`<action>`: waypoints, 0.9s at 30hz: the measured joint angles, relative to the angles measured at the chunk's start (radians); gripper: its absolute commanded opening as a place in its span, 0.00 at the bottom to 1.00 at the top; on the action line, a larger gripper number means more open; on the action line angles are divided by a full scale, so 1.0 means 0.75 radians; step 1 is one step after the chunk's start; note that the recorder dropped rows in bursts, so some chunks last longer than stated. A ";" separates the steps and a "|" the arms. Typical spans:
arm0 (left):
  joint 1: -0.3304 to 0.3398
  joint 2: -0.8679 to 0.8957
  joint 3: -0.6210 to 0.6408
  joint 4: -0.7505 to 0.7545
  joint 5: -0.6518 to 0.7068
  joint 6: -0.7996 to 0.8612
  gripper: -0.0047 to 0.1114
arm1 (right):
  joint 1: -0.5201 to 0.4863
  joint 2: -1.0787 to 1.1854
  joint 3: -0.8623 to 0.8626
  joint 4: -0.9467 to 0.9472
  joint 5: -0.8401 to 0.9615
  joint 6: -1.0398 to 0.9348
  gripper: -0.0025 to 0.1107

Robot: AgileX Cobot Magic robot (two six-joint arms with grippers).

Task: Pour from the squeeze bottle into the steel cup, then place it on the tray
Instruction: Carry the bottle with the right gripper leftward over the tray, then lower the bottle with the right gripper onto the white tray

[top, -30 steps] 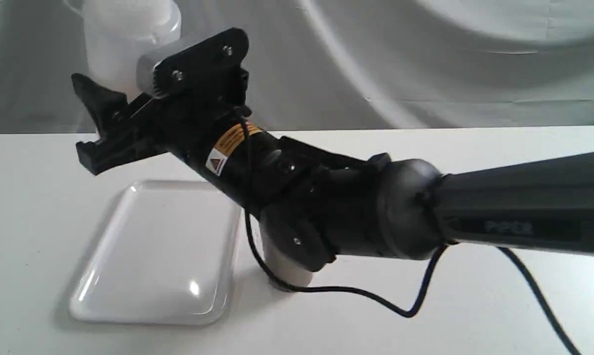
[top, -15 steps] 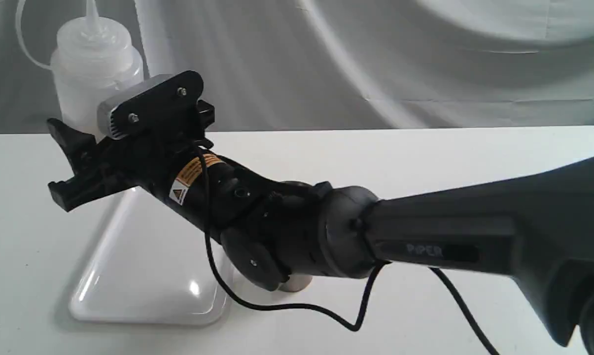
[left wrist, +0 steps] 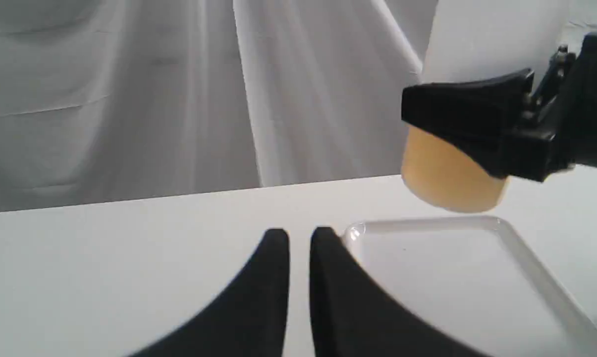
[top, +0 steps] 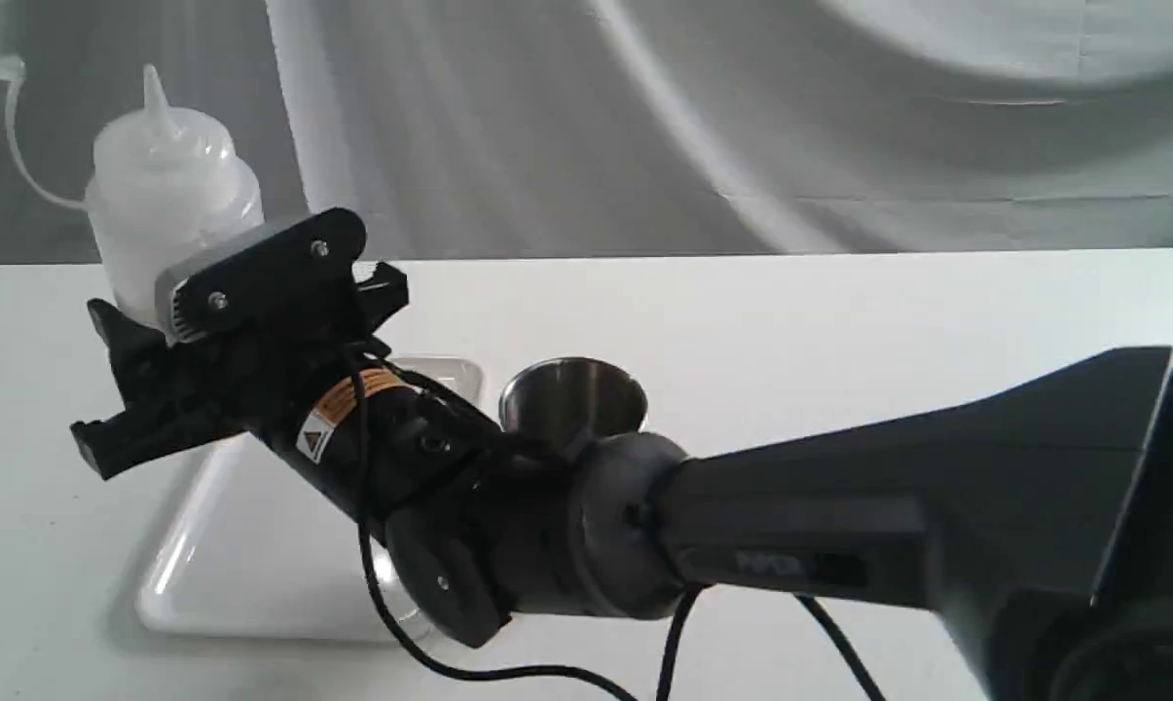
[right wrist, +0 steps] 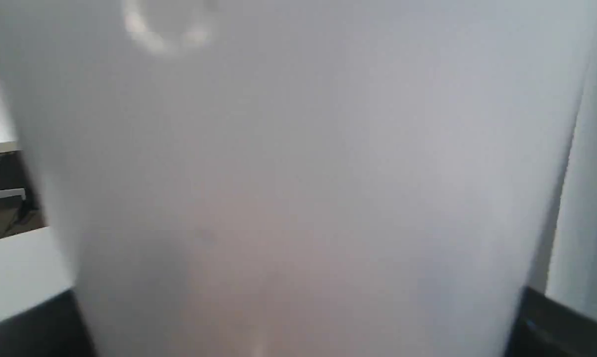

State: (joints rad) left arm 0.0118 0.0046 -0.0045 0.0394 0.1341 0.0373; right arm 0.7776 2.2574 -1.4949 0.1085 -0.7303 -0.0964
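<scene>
At the left of the exterior view, the black right gripper (top: 105, 387) is clamped on the translucent whitish plastic squeeze bottle with a pointed nozzle (top: 171, 208). One finger sits on each side of the bottle body. The bottle stands upright with the nozzle pointing up. Its thin cap strap (top: 12, 131) curves out from the neck on the side away from the arm.

The left wrist view shows amber-orange liquid in the lower part of the bottle (left wrist: 447, 181). One black finger (left wrist: 469, 111) lies across the bottle wall above the liquid. The bottle base hangs well above the flat glossy white rectangular tray (left wrist: 528, 260), without touching it.

The right wrist view is filled by the blurred bottle wall (right wrist: 298, 173).

The brushed-metal grey steel cup (top: 572, 397) stands upright on the white table (top: 839, 312), just beside the tray (top: 255, 570). The arm hides its lower part, and its contents cannot be determined.

The black left gripper (left wrist: 298, 239) is almost fully closed, with only a narrow slit between its fingers. It holds nothing and is held well above the table.
</scene>
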 measured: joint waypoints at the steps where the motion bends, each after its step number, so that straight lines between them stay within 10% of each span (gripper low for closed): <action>1: 0.000 0.000 0.000 0.000 0.000 0.000 0.11 | 0.003 0.013 0.000 0.010 -0.007 -0.007 0.02; 27: 0.000 0.000 0.000 0.000 0.000 0.000 0.11 | 0.099 0.143 0.000 0.459 -0.096 -0.205 0.02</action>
State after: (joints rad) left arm 0.0118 0.0046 -0.0045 0.0394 0.1341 0.0373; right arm 0.8515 2.3644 -1.4949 0.4530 -0.8023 -0.2504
